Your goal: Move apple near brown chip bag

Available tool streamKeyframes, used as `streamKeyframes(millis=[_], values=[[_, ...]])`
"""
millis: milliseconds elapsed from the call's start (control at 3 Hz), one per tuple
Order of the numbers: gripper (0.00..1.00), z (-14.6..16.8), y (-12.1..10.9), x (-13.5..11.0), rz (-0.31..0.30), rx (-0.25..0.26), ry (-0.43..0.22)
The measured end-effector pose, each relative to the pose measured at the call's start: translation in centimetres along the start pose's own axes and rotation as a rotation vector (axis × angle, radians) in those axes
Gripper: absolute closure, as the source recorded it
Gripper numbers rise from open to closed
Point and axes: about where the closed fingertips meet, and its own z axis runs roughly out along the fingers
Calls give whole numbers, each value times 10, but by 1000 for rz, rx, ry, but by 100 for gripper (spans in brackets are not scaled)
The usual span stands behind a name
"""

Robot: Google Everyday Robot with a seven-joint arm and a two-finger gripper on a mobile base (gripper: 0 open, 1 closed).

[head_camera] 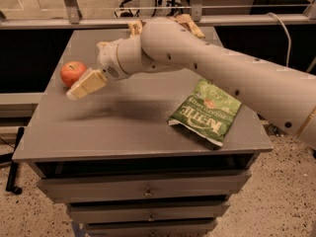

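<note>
Gripper [86, 84] hangs just beside the apple [72, 73], on its side toward the Kettle bag [207, 111]; the jaws are fully open.

apple [73, 73] 1 | brown bag [190, 24] 1 | green bag [207, 111] 1 | hand [81, 87] 1, beside apple

Gripper [75, 92] beside apple [72, 73]; tabletop [123, 130] open twd Kettle bag [205, 111].

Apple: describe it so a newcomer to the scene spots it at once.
Find the grey cabinet top; go to its left edge in the camera view. The apple sits there, right beside the gripper. It is the only small, round, red-orange thing; the green Kettle bag to the right is flat.
</note>
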Motion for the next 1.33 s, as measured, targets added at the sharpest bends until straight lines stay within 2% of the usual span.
streamKeyframes(millis=[667, 1000, 1333], values=[[0, 44, 0, -2, 15, -49, -77], [0, 59, -1, -2, 16, -62, -96], [15, 70, 1, 3, 28, -74, -102]])
